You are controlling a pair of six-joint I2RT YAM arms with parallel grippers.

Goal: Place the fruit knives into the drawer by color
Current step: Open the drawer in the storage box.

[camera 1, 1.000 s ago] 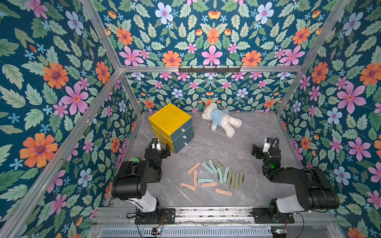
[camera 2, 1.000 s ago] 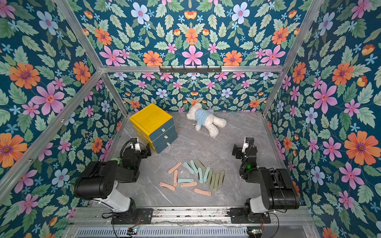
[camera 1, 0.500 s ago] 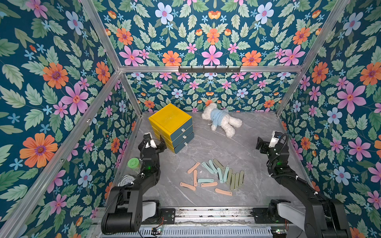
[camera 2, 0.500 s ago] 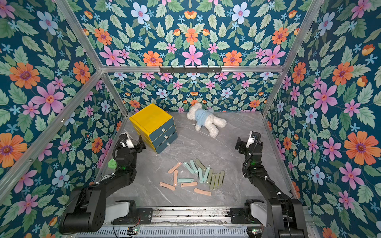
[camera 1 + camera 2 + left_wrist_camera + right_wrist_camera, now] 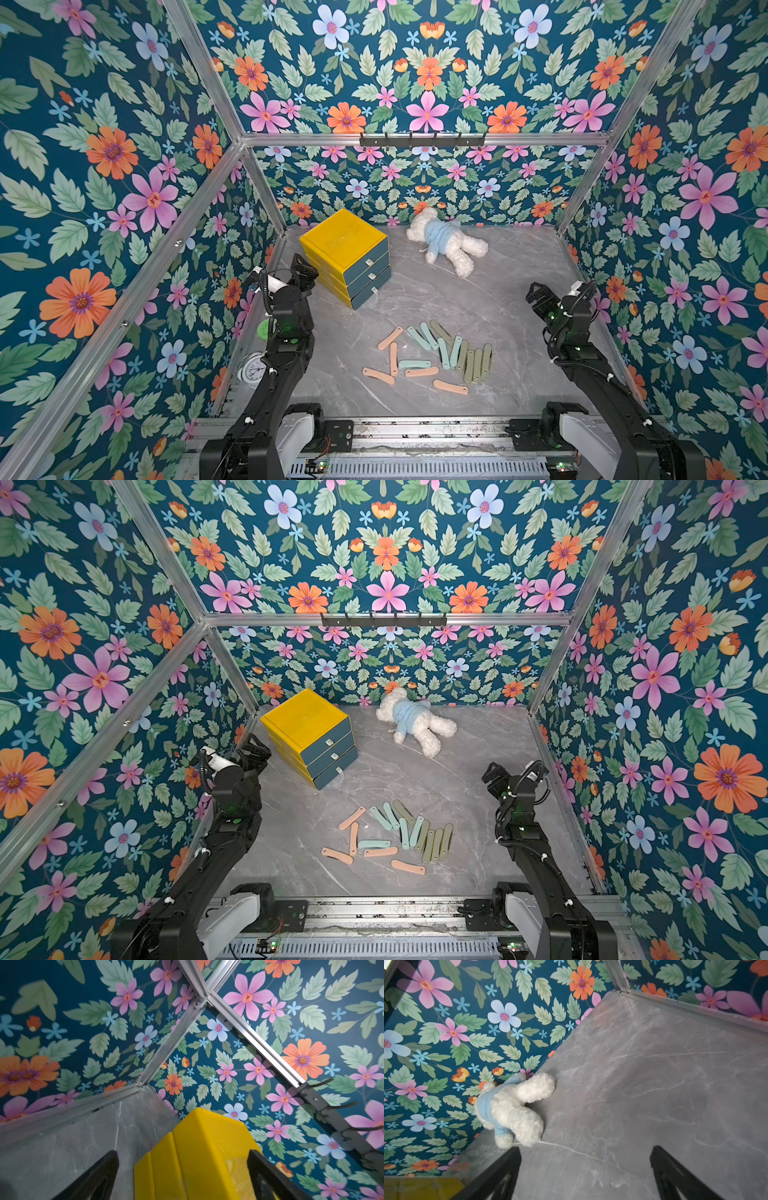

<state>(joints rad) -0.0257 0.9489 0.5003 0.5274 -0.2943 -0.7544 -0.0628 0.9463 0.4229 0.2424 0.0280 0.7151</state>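
i tell places by the clock in a top view: 12 is the far wall and 6 is the robot's feet.

the left end effector [image 5: 305,268] hangs over the table [image 5: 519,257] at about 9 o'clock. its jaws are wide and hold nothing. in the left wrist view the yellow drawer box [image 5: 207,1147] is right in front of the jaws, at its back corner. the box stands at about 11 o'clock. its three blue drawers [image 5: 368,274] are all shut.

a white teddy bear [image 5: 444,245] lies at about 12 o'clock, near the far wall.

the fruit knives [image 5: 428,359] lie in a loose bunch on the table at about 6 o'clock, between the two arms. the pink ones [image 5: 390,337] are on the 9 o'clock side. the pale blue-green ones [image 5: 419,338] are in the middle. the olive green ones [image 5: 478,363] are on the 3 o'clock side. none is in a drawer.

the right end effector [image 5: 536,293] hangs at about 3 o'clock. it is wide too, holds nothing, and is well apart from the knives.

i think the job is only starting, and a drawer has to be opened first. the left arm is nearest. it would need to go round to the front of the box, pinch one little handle [image 5: 369,262] and pull straight out. the box might slide when pulled.
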